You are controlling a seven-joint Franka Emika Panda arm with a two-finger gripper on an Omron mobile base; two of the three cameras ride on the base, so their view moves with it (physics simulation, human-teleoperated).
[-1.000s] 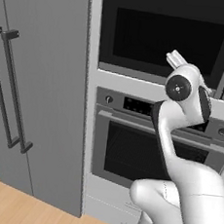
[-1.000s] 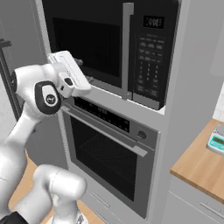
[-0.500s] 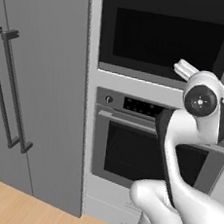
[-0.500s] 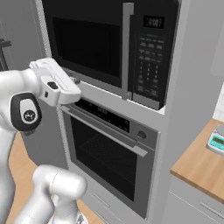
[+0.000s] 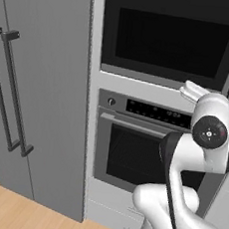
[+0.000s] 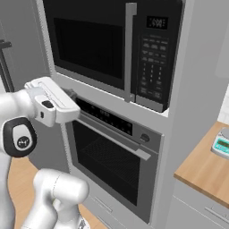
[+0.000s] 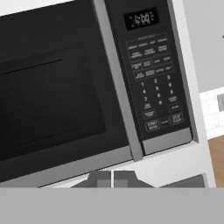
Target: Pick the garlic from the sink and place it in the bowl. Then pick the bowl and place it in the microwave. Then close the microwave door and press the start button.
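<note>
the hand view gives the close look: the microwave (image 7: 144,74) fills it, tilted, the microwave door (image 7: 57,100) shut flat with its dark window, a grey handle (image 7: 116,83) running down beside the black keypad (image 7: 155,83) with its small lit display at the top. down at the bottom edge the end effector (image 7: 112,178) shows its two dark tips pressed together, closed on nothing, sitting just below the door's lower rim and not touching it.

the right base view adds what the hand view can't: the white hand (image 6: 53,100) held out level in front of the strip between the microwave (image 6: 112,44) and the oven (image 6: 114,156) below it, with the oven's long handle and knob just beside it. off to the right there's a wooden bench (image 6: 203,172) carrying a small scale (image 6: 221,143).

the left base view looks from the other side: the arm's dark round joint (image 5: 209,132) stands in front of the oven (image 5: 133,143), hiding its right half, and a tall grey fridge (image 5: 38,93) with two bar handles takes the left.

the door handle stands between the tips and the keypad.
</note>
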